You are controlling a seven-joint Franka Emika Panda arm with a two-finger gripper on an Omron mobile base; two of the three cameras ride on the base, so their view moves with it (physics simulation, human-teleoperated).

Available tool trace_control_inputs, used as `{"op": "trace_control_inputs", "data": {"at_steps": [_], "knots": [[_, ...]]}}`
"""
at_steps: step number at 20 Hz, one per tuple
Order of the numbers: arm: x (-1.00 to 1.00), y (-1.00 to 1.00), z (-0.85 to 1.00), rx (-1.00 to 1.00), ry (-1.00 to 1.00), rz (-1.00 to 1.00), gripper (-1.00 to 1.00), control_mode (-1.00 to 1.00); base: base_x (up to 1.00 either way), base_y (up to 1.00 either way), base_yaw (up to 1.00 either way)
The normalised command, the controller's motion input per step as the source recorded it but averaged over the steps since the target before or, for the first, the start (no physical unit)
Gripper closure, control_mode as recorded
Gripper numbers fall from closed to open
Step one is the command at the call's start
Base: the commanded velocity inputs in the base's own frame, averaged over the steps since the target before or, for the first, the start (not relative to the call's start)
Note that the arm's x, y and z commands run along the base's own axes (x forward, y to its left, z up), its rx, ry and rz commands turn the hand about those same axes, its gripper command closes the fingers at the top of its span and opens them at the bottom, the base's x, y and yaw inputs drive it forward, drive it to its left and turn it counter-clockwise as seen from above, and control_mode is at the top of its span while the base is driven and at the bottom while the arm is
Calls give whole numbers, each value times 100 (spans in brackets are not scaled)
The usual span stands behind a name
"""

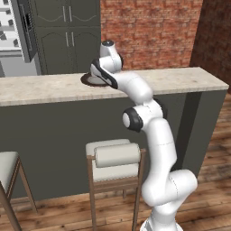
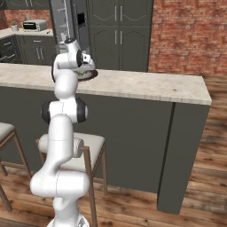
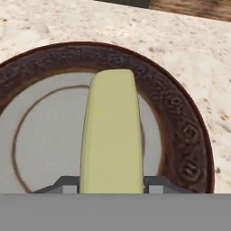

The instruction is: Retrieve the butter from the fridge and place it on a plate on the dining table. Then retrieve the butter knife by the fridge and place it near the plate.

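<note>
In the hand view the butter [image 3: 112, 135], a pale yellow-green block, sits between my two fingertips [image 3: 155, 182], and my gripper [image 3: 112, 184] is shut on it. Right beneath it lies the plate [image 3: 180, 131], with its dark brown rim and grey centre. I cannot tell whether the butter touches the plate. The plate [image 1: 90, 81] rests on the dining table [image 1: 180, 79], partly hidden by my hand; from the right the plate [image 2: 90, 74] shows on the dining table [image 2: 155, 86] too. The fridge [image 2: 66, 17] stands behind. The butter knife is out of view.
A white-cushioned stool [image 1: 115, 160] stands right before the table's dark front, beside my arm, and another stool [image 1: 6, 164] stands at the left. Dark-grey cabinets [image 1: 67, 36] and a brick wall [image 1: 149, 31] lie behind the table. A toaster [image 2: 33, 25] sits on the far counter.
</note>
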Motion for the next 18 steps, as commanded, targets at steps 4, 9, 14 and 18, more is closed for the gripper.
{"op": "trace_control_inputs", "data": {"at_steps": [4,9,14,18], "knots": [[9,7,0,0,3,0,100,-100,0,0,0],[4,13,0,-1,5,0,-100,-100,0,0,0],[1,5,0,-1,3,0,-100,-100,0,0,0],[0,0,0,0,0,0,-100,-100,0,0,0]]}}
